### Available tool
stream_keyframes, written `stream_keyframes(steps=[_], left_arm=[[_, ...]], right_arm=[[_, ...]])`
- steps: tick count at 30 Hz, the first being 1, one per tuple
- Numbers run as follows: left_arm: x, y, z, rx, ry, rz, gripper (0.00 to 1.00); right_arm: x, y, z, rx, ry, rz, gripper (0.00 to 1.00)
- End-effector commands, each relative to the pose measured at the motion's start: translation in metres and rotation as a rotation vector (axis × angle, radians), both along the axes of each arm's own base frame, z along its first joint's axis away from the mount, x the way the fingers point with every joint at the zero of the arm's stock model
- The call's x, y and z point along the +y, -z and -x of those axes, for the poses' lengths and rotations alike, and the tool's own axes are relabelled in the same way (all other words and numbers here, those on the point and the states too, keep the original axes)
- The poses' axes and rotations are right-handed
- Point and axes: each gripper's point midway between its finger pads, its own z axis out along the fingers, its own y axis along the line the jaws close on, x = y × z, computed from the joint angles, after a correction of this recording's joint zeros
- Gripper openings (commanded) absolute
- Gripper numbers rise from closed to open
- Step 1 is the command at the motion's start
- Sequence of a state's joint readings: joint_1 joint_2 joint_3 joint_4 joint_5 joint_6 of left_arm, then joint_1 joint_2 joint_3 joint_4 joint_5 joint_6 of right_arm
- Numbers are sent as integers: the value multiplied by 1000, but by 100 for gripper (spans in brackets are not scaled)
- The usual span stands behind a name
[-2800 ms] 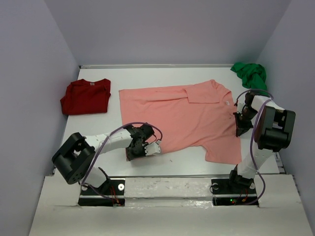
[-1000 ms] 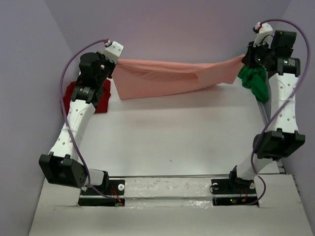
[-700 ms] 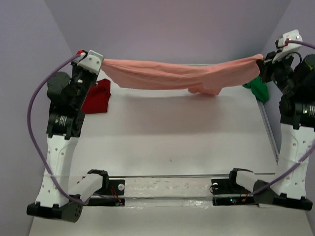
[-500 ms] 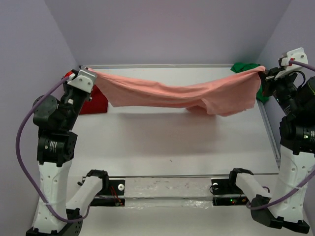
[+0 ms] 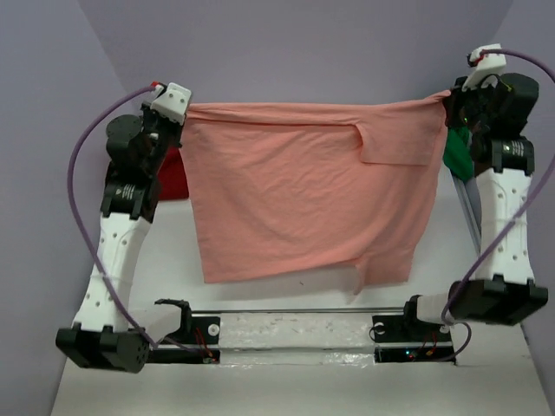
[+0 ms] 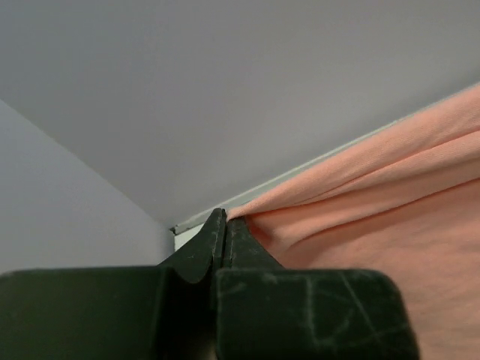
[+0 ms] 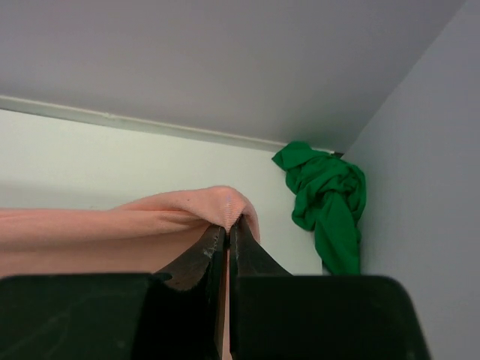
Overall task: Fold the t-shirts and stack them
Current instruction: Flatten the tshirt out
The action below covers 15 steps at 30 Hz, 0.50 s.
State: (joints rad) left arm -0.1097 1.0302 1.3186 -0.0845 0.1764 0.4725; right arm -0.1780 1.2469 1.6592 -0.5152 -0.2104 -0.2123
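Note:
The salmon-pink t-shirt hangs spread like a curtain high above the table, held by its two upper corners. My left gripper is shut on its left corner, and the cloth runs off to the right from the pinched jaws. My right gripper is shut on the right corner, where a fold of pink cloth bulges over the tips. The dark red t-shirt lies at the back left, mostly hidden behind the arm and the cloth. The bright green t-shirt lies crumpled in the back right corner.
Both arms stand raised near the side walls. The white table shows below the hanging shirt, whose lower hem hangs near the front rail. Grey walls close in the left, right and back.
Both grippers have moved the pink shirt back and somewhat lower and pulled it taut. It now hangs flat and fully spread instead of sagging in a bunched band.

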Motion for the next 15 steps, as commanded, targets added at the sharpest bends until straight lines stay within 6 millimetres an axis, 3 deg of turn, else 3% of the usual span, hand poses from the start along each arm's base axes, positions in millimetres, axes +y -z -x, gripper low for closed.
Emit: stream_keyframes(steps=[1,2,3,4,5,7,8,9,10,13,14,15], left_arm=[[9,16,-50,-12,-74,45,0],[8,30,-71,18,-74,52,0],[6,38,-82,39,-63,54,0],[6,43,-93,54,-58,59,0],[3,53,-117,89,-55,75,0],[3,56,-139,113,-59,84,0],[2,54,-159,126,-65,95,0],[1,50,-168,130,-64,108,0],[-3,35,-177,129,-51,120,0],[-17,0,-167,92,31,152,0],[-18,-24,-150,43,44,159,0],[-20,-35,-141,22,59,161,0]], right_arm=[[-25,29,-65,49,63,-3,0],[-30,58,-91,116,64,-14,0],[-33,66,-102,134,64,-17,0],[-35,59,-112,121,64,-11,0],[-38,79,-130,164,65,-20,0],[-42,83,-146,180,71,-18,0],[-44,76,-156,179,71,-21,0],[-45,70,-160,173,71,-19,0],[-40,40,-160,115,61,-14,0],[-35,11,-148,77,50,-16,0],[-33,1,-141,57,44,-14,0],[-27,-23,-123,12,32,-5,0]])
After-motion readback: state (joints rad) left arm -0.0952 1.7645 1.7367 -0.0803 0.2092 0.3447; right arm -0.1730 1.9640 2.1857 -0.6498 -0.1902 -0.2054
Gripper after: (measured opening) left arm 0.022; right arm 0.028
